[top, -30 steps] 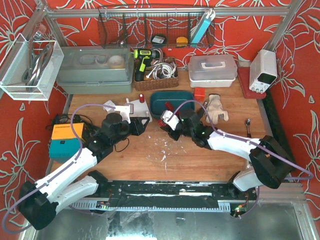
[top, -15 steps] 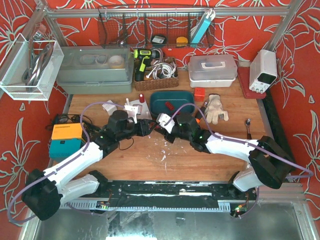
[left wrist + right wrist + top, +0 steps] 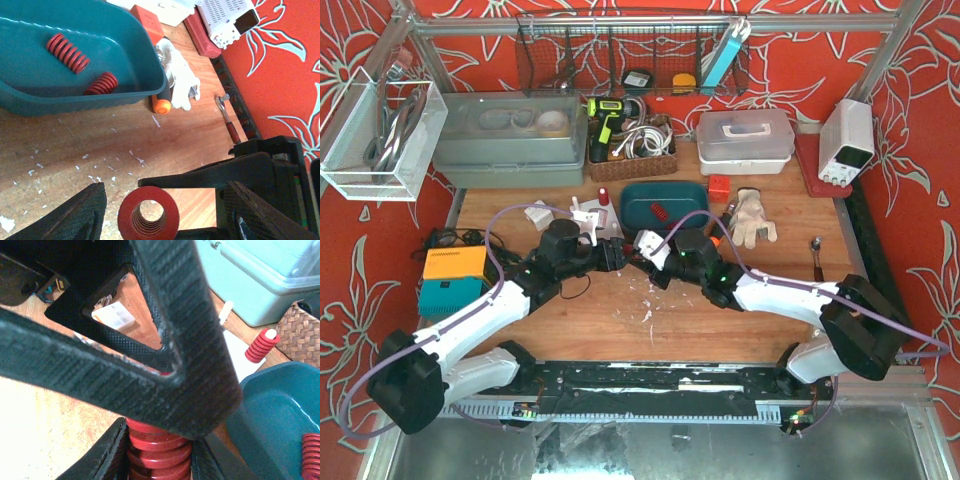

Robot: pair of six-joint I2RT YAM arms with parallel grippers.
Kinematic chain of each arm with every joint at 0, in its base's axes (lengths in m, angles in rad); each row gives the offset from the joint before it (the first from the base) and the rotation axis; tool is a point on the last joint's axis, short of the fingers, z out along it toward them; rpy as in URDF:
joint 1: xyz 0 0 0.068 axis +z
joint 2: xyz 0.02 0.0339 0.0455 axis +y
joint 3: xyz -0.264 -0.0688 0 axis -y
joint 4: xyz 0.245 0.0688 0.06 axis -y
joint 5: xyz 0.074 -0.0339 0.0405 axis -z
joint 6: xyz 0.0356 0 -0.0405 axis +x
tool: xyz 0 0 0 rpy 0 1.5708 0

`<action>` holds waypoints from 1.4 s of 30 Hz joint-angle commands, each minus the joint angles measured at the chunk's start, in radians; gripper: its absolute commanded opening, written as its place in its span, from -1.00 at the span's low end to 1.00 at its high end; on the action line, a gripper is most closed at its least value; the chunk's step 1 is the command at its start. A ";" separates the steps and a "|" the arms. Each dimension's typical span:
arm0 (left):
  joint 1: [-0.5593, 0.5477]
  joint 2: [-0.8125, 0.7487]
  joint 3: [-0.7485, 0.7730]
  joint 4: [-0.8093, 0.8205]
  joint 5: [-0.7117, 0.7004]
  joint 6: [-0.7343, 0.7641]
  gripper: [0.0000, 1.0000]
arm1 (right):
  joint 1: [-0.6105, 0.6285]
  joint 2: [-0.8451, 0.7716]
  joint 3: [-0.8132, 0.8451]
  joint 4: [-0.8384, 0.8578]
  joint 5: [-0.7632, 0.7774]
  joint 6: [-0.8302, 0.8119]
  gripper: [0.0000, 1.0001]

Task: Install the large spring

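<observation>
The left jaws stood open, clear of the large spring (image 3: 148, 216) on either side. The right jaws were clamped on its coils over the tabletop (image 3: 100, 145). Held by that single grip, the spring might have pivoted, slipped free and rolled away.

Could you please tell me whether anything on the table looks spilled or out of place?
Yes, white flecks lie scattered on the wooden table in front of the teal tray, like chips or debris; nothing else stands out.
</observation>
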 commanded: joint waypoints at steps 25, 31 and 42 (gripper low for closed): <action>0.003 0.014 -0.018 0.034 0.079 -0.055 -0.12 | 0.021 -0.036 -0.042 0.140 0.056 0.003 -1.00; 0.003 0.014 -0.028 0.053 0.103 -0.065 -0.37 | 0.023 -0.029 -0.040 0.143 0.062 0.011 -1.00; 0.004 -0.024 -0.005 0.008 0.023 -0.041 -0.89 | 0.023 0.015 0.026 0.045 0.096 0.055 -0.20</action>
